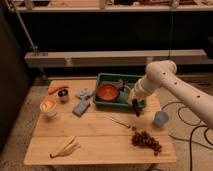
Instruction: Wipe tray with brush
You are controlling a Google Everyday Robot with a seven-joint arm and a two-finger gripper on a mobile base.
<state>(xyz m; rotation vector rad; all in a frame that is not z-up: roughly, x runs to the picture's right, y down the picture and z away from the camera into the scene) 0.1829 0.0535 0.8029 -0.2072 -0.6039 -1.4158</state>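
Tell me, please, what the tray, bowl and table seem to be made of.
Tray: probably plastic, uniform green, moulded raised sides. Bowl: likely plastic, plain red-orange; ceramic possible. Table: wood, pale planks with visible seams. The gripper hangs at the tray's right front corner, jaws shut on the dark brush.

The white arm [165, 80] reaches in from the view's right, elbow bent, its closed hand [135, 106] pointing down.

Light falls from above: the table [95, 132] glows warm, the background (shelves, floor) sits dim. The gripper [136, 108], at the tray's [112, 76] front right edge, shows only as a dark shape.
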